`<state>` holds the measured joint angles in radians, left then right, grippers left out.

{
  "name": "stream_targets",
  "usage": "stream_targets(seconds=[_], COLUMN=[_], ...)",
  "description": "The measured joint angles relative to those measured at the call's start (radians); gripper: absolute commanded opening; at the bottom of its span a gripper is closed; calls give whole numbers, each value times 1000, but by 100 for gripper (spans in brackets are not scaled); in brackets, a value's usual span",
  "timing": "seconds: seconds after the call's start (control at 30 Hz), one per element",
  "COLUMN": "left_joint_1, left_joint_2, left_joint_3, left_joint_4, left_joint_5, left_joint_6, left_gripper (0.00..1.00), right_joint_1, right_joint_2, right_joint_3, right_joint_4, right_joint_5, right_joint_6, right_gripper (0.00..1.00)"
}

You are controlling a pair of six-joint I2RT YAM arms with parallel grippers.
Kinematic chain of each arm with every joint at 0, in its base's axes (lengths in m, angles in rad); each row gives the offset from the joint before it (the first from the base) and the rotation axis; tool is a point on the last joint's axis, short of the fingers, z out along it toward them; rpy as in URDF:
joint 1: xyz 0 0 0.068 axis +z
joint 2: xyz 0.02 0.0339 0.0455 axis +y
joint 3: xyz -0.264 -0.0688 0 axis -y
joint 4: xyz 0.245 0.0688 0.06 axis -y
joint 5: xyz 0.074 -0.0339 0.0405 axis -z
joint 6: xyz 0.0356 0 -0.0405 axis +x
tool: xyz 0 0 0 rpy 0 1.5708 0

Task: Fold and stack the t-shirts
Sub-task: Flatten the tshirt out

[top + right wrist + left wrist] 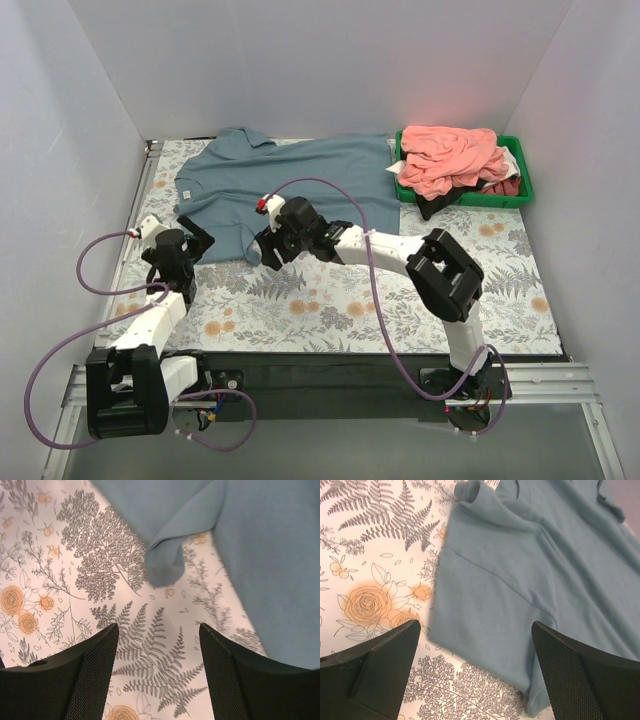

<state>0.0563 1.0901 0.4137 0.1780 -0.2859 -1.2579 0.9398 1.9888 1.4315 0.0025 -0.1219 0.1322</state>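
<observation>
A large grey-blue t-shirt (pixel 300 175) with a collar lies spread across the back of the floral table cover (pixel 330 300). Its near sleeve hem shows in the left wrist view (pixel 520 570). My left gripper (pixel 198 243) (pixel 475 625) hovers open over that hem, its fingers apart on either side with nothing held. My right gripper (pixel 266 252) (pixel 158 627) is open above bare cover, just short of a curled corner of the shirt (pixel 165 565). Salmon-pink t-shirts (pixel 450 160) are heaped in the bin, with white, dark red and black cloth under them.
A green bin (pixel 522 195) stands at the back right corner. White walls close in the table on the left, back and right. The right arm's elbow (pixel 445 270) rises over the middle right of the cover.
</observation>
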Motion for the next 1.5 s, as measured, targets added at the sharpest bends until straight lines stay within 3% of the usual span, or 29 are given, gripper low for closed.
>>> stream_targets(seconds=[0.3, 0.6, 0.8, 0.9, 0.93, 1.03, 1.17, 1.33, 1.5], left_joint_1=[94, 116, 119, 119, 119, 119, 119, 119, 119], left_joint_2=[-17, -32, -33, -31, -31, -30, -30, -37, -40], left_joint_3=[-15, -27, -30, -30, -30, -30, -30, -29, -29], left_joint_4=[43, 60, 72, 81, 83, 85, 84, 64, 53], left_joint_5=[67, 111, 131, 142, 144, 148, 153, 167, 177], left_joint_6=[-42, -58, -63, -67, -67, -67, -63, -52, -38], left_gripper=[94, 94, 94, 94, 94, 94, 94, 94, 93], right_joint_1=[70, 70, 71, 71, 70, 70, 57, 14, -86], right_joint_2=[168, 266, 318, 330, 334, 339, 334, 294, 261], right_joint_3=[101, 200, 262, 280, 286, 295, 296, 302, 318], right_joint_4=[26, 31, 38, 34, 26, 13, -2, -2, 153], right_joint_5=[29, 84, 115, 130, 134, 127, 33, -203, -420], right_joint_6=[11, 21, 22, 21, 23, 32, 77, 201, 409], right_gripper=[66, 62, 53, 33, 20, 2, 1, 1, 1])
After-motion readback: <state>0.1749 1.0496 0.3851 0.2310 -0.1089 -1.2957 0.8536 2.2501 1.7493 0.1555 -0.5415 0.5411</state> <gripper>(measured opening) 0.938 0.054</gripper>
